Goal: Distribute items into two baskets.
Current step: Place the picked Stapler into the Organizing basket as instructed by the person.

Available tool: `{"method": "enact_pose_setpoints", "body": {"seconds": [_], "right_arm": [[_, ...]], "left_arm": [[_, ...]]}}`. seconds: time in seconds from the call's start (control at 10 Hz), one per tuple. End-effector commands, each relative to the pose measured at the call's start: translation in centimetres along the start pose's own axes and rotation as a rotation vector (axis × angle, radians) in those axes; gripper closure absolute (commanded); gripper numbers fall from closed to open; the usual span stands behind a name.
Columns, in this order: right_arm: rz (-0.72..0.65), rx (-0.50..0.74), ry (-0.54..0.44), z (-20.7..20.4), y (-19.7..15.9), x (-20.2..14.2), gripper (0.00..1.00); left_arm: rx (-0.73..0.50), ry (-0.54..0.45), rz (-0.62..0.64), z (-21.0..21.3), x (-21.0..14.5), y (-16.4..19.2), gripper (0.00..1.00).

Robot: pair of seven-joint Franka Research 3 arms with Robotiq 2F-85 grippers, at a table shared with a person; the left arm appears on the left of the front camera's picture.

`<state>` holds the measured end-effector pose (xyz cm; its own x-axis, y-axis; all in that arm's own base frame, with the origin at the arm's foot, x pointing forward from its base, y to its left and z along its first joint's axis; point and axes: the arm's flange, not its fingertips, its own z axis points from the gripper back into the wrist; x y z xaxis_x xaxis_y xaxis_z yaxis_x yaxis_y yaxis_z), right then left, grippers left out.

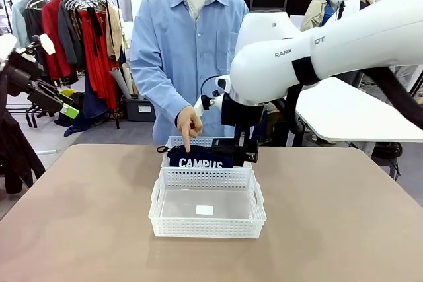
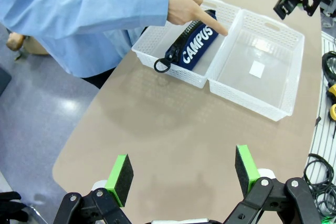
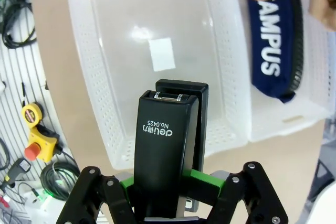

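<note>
Two white lattice baskets stand end to end in the middle of the table. The far basket [image 1: 173, 142] [image 2: 173, 69] holds the navy CAMPUS pouch [image 1: 199, 158] [image 2: 193, 48] [image 3: 273, 40]. The near basket [image 1: 206, 226] [image 2: 252, 106] [image 3: 84, 51] has only a white label on its base. The person's hand [image 1: 188, 125] [image 2: 189, 6] points a finger down at the pouch. My right gripper [image 1: 242, 151] [image 3: 165, 182] is shut on the black stapler [image 3: 165, 145] and hangs above the near basket's far end. My left gripper [image 2: 184, 171] is open and empty, high over the table's left edge.
The person in a blue shirt stands at the far side of the tan table [image 1: 344, 229]. Cables, a yellow tape measure [image 3: 31, 113] and a red button [image 3: 32, 149] lie on a panel beside the table. A clothes rack [image 1: 73, 31] stands at the back left.
</note>
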<state>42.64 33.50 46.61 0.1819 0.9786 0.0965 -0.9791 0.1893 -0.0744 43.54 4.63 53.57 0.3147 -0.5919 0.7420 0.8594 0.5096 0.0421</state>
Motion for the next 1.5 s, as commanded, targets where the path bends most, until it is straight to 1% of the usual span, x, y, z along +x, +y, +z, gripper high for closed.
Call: {"method": "enact_pose_setpoints", "body": {"seconds": [0.0, 0.2, 0.4, 0.6, 0.8, 0.9, 1.1, 1.2, 1.4], "right_arm": [[0.074, 0.056, -0.018, -0.5, 0.0, 1.1, 1.0], [0.105, 0.09, -0.018, -2.0, 0.7, 1.7, 1.0], [0.107, 0.115, -0.004, -3.5, 0.8, 1.9, 1.0], [0.135, 0.15, 0.003, -5.6, 0.3, 2.4, 1.0], [0.161, 0.153, -0.001, -6.8, -0.3, 2.2, 1.0], [0.168, 0.18, -0.009, -7.8, -0.7, 2.1, 1.0], [0.17, 0.224, -0.003, -9.3, -0.9, 2.3, 1.0], [0.149, 0.231, 0.018, -10.1, -1.1, 2.3, 1.0], [0.152, 0.244, 0.024, -11.4, -1.2, 2.5, 1.0]], "left_arm": [[0.001, 0.0, 0.008, 0.1, 0.0, -0.1, 0.0], [0.001, 0.0, 0.008, 0.1, 0.0, -0.1, 0.0], [0.001, 0.0, 0.008, 0.1, 0.0, -0.1, 0.0], [0.001, 0.0, 0.008, 0.1, 0.0, -0.1, 0.0], [0.001, 0.0, 0.008, 0.1, 0.0, -0.1, 0.0], [0.001, 0.0, 0.008, 0.1, 0.0, -0.1, 0.0], [0.001, 0.0, 0.008, 0.1, 0.0, -0.1, 0.0], [0.001, 0.0, 0.008, 0.1, 0.0, -0.1, 0.0], [0.001, 0.0, 0.008, 0.1, 0.0, -0.1, 0.0]]}}
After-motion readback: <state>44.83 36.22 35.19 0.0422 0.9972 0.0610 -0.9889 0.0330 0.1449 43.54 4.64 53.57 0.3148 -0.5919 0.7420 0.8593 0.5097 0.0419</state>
